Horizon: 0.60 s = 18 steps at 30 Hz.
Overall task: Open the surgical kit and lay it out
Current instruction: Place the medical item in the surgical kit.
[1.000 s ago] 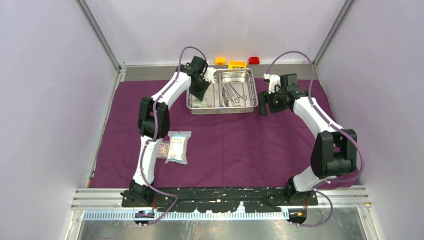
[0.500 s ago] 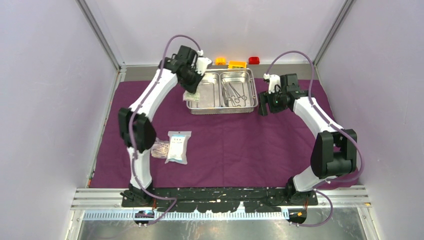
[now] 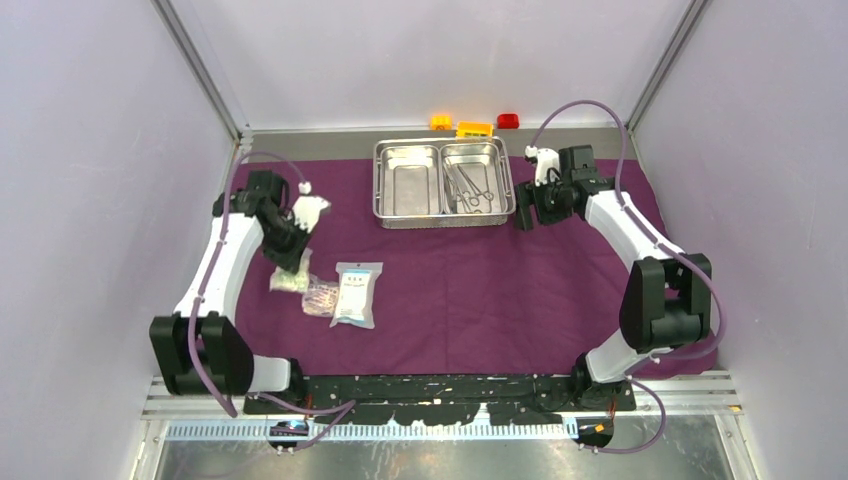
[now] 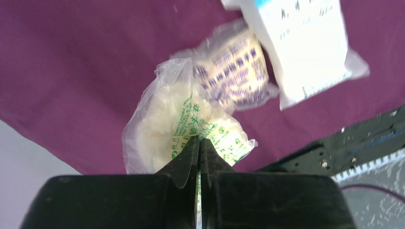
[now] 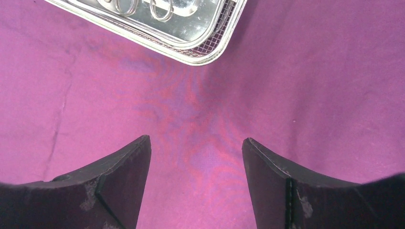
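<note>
Top view: bright, even, diffuse light, prob. from overhead; only soft, faint shadows on the purple cloth [image 3: 480, 290]. Steel tray [image 3: 443, 182] at 12 o'clock gives mild glare; walls splay outward w/ wide-angle distortion. Left wrist: green-print packet [image 4: 186, 129] at centre fairly sharp; printed packet [image 4: 236, 69] and white packet [image 4: 305, 43] at 1 o'clock are blurred, text unreadable; left gripper [image 4: 199, 143] at 6 o'clock is underexposed black. Right wrist: cloth is sharp w/ pink-blue banding mid-frame; right gripper [image 5: 196, 139] is dark, soft-edged.
</note>
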Motion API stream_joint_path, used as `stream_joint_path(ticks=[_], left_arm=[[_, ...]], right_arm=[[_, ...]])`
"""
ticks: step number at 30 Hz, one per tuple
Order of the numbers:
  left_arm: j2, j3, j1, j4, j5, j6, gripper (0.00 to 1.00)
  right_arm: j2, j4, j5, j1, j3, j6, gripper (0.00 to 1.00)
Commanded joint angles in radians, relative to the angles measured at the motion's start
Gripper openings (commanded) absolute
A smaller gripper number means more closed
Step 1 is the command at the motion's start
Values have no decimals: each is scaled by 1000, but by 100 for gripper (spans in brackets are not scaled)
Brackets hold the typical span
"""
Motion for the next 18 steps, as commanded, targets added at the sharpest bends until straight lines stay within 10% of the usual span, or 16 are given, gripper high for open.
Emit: stream_joint_path(ticks=[1,18], left_arm=[[-120,-137,63,-14,-2,114,0],[14,-302,141,250,-39,159,2]], right_arm=[[28,-12,-36,-4,51,9,75],[3,-11,-25,-5,47,8,75]])
